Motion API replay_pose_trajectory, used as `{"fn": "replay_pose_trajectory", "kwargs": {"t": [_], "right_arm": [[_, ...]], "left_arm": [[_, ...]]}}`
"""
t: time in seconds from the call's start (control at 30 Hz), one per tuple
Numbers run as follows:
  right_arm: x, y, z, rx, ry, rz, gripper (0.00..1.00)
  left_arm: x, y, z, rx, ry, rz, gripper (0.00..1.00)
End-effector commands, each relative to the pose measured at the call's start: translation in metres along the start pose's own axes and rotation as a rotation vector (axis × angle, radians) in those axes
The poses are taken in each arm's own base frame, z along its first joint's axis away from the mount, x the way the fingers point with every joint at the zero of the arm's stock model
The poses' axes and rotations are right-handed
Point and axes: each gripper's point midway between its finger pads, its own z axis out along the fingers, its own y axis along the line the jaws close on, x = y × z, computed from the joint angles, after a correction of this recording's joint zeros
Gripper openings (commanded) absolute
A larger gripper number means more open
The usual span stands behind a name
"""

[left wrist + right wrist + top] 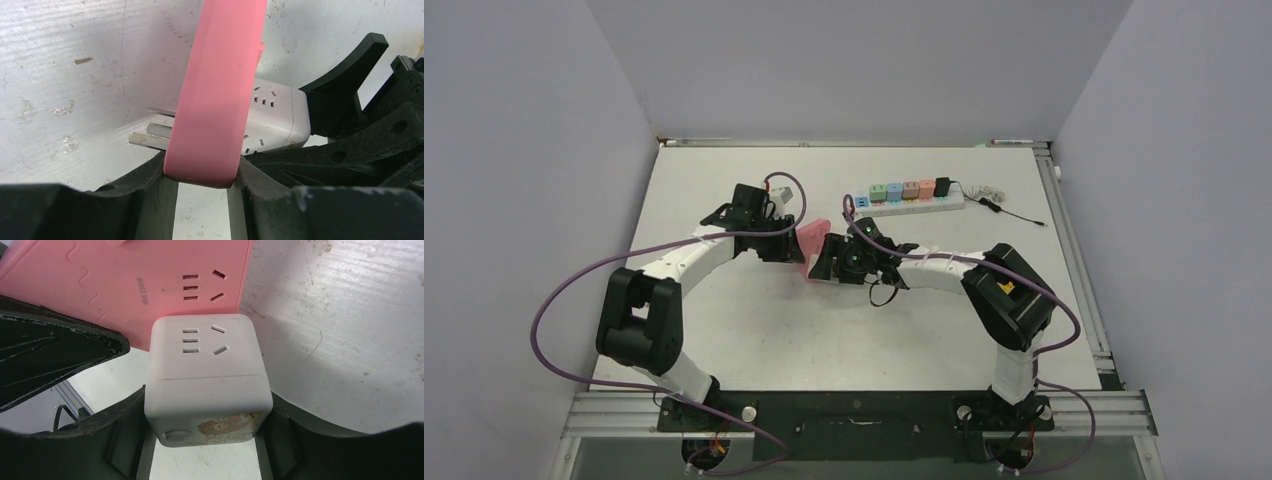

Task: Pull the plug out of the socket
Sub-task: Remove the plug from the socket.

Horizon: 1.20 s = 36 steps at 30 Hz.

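Note:
A flat pink socket block (811, 240) is held off the white table near its middle. My left gripper (789, 246) is shut on its edges, and its pads (150, 180) clamp the pink block (215, 100) in the left wrist view. Three metal prongs (150, 137) stick out of the block's left face. A white cube plug (275, 120) sits against its right face. My right gripper (207, 412) is shut on the white cube (207, 370), which touches the pink block (125, 280). I can see the joint between them. The right gripper (832, 262) hides the cube from above.
A white power strip (909, 203) with several coloured adapters and a black one (942, 186) lies at the back of the table (754, 330). A thin cable (1009, 208) trails to its right. The left finger (50, 355) crosses the right wrist view.

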Motion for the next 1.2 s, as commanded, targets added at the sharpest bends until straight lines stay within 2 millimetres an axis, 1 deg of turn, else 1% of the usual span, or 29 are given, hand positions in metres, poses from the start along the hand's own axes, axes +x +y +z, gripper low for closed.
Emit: {"fn": "replay_pose_trajectory", "kwargs": {"t": [0.0, 0.1, 0.23, 0.37, 0.53, 0.63, 0.77, 0.9, 1.07, 1.17], "right_arm": [[0.012, -0.016, 0.015, 0.071, 0.041, 0.017, 0.05], [0.009, -0.013, 0.015, 0.059, 0.028, 0.005, 0.05], [0.003, -0.005, 0.01, 0.014, -0.014, -0.031, 0.05], [-0.002, 0.005, 0.001, -0.034, -0.046, -0.093, 0.05], [-0.003, 0.021, -0.013, -0.106, -0.058, -0.192, 0.05], [0.0, 0.027, -0.019, -0.134, -0.045, -0.246, 0.05], [0.011, 0.032, -0.025, -0.176, -0.011, -0.292, 0.05], [0.019, 0.044, -0.035, -0.264, -0.006, -0.293, 0.05], [0.023, 0.062, -0.046, -0.374, -0.007, -0.285, 0.05], [0.024, 0.067, -0.05, -0.397, -0.005, -0.29, 0.05]], "left_arm": [[-0.006, -0.047, 0.003, 0.154, -0.007, 0.06, 0.0], [-0.007, -0.047, 0.004, 0.145, -0.007, 0.068, 0.0], [-0.008, -0.04, 0.004, 0.106, -0.008, 0.067, 0.0], [-0.012, -0.039, 0.002, 0.102, -0.014, 0.079, 0.0], [-0.016, -0.037, -0.003, 0.087, -0.031, 0.095, 0.0], [-0.02, -0.033, -0.006, 0.077, -0.043, 0.089, 0.0], [-0.023, -0.028, -0.009, 0.072, -0.055, 0.077, 0.0], [-0.026, -0.024, -0.011, 0.066, -0.065, 0.067, 0.0], [-0.027, -0.019, -0.012, 0.049, -0.067, 0.058, 0.0], [-0.029, -0.018, -0.014, 0.043, -0.074, 0.053, 0.0]]}}
